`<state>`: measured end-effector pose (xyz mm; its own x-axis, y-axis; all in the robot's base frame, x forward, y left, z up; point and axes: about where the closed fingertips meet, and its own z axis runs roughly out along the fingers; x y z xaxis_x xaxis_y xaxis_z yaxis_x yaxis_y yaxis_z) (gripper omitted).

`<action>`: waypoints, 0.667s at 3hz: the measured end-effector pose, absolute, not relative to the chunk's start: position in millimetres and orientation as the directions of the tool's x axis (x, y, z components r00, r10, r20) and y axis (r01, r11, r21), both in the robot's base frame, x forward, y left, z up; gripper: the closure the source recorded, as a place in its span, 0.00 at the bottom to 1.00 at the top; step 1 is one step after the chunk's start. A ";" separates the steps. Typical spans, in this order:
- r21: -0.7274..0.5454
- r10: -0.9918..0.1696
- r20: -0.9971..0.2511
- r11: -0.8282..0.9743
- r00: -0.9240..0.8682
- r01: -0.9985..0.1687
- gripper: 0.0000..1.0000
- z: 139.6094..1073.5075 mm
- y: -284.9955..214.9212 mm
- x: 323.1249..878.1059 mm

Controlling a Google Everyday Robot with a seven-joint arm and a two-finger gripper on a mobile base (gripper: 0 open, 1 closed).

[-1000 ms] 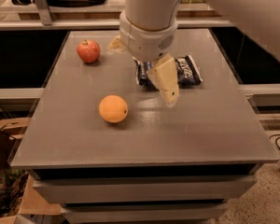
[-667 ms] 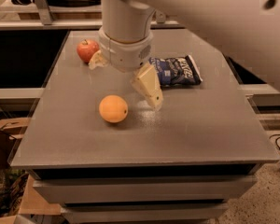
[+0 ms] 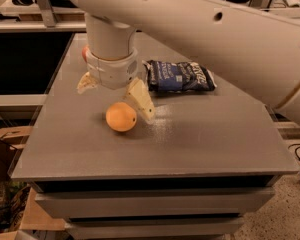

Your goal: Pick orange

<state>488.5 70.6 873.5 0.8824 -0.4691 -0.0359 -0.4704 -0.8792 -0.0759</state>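
The orange (image 3: 121,116) lies on the grey table (image 3: 200,144), left of its middle. My gripper (image 3: 113,92) hangs from the wide white arm just above and behind it. It is open and holds nothing. One cream finger (image 3: 141,100) is close beside the orange's right side. The other finger (image 3: 86,82) is up to its left, apart from it. The space between them shows below the wrist.
A red apple (image 3: 84,53) peeks out behind the wrist at the back left. A dark blue snack bag (image 3: 180,76) lies at the back, right of the gripper. The white arm spans the upper right. The table's front edge is near.
The arm has swung left and toward the front. The gripper went from right of the orange to just above it, with its fingers now on either side.
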 end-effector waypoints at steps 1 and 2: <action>-0.056 -0.445 -0.059 -0.892 0.894 -0.448 0.16 859.7 78.0 495.3; -0.046 -0.434 -0.072 -0.898 0.898 -0.438 0.41 852.3 81.1 501.5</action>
